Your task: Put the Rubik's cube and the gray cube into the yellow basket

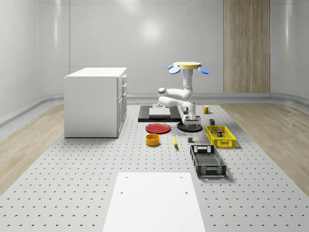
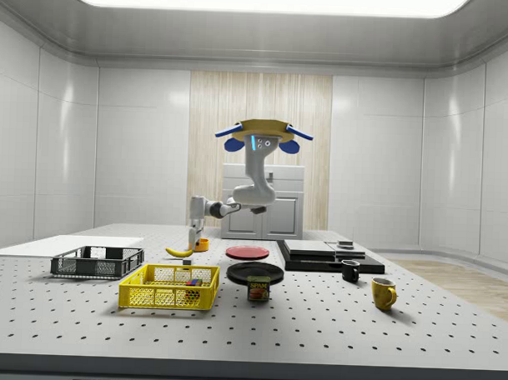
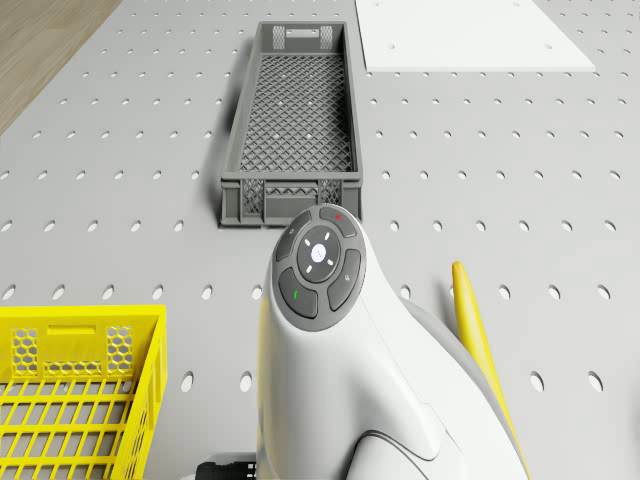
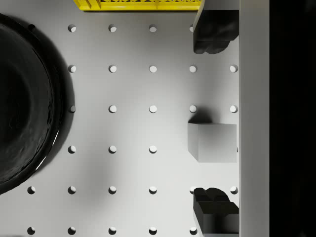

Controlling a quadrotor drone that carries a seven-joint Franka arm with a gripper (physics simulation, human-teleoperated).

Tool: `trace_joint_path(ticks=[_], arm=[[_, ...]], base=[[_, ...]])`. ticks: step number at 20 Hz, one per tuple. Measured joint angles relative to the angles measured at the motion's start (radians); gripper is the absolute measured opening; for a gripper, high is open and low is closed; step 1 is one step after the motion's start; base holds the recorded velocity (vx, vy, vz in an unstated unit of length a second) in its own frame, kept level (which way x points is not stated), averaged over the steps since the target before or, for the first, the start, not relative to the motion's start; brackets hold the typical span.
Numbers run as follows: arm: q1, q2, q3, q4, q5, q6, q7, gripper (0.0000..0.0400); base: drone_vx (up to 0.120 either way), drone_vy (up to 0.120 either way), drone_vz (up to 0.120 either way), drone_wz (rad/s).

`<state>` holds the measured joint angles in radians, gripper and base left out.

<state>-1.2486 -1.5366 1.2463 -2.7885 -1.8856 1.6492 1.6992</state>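
Half done, by the look of it; left to right in the wrist view: black plate (image 4: pixel 22 98) well off to one side of the jaws; bare perforated surface (image 4: pixel 133 128) next; then gray cube (image 4: pixel 212 142) resting on that surface directly between the two dark fingertips (image 4: pixel 213 34), touching neither; jaws (image 4: pixel 213 121) spread wide, holding nothing. Hovering over the surface beside the yellow basket (image 2: pixel 169 287), drone (image 2: pixel 263 132) with arm bent down; Rubik's cube (image 2: pixel 192 283) seemingly inside that basket already. Left: closing on the gray cube, lifting, carrying across, dropping in.
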Motion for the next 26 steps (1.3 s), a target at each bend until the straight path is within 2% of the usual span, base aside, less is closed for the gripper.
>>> trace_joint_path(ticks=[5, 9, 14, 19, 23, 26], arm=[[0.000, 0.001, 0.000, 0.000, 0.000, -0.001, 0.000, 0.0400], [0.000, 0.001, 0.000, 0.000, 0.000, -0.001, 0.000, 0.0400], [0.001, 0.002, 0.000, 0.000, -0.001, -0.002, 0.000, 0.0400], [0.001, 0.002, 0.000, 0.000, -0.001, -0.002, -0.001, 0.0400], [0.001, 0.003, 0.000, 0.000, -0.001, -0.003, -0.001, 0.0400], [0.001, 0.003, 0.000, 0.000, -0.001, -0.003, -0.001, 0.0400]], base=[[0.000, -0.104, 0.000, 0.000], [0.000, 0.060, 0.000, 0.000], [0.008, 0.000, -0.112, 0.000], [0.112, 0.000, -0.120, 0.000], [0.000, 0.000, -0.110, 0.000], [0.093, 0.000, -0.013, 0.000]])
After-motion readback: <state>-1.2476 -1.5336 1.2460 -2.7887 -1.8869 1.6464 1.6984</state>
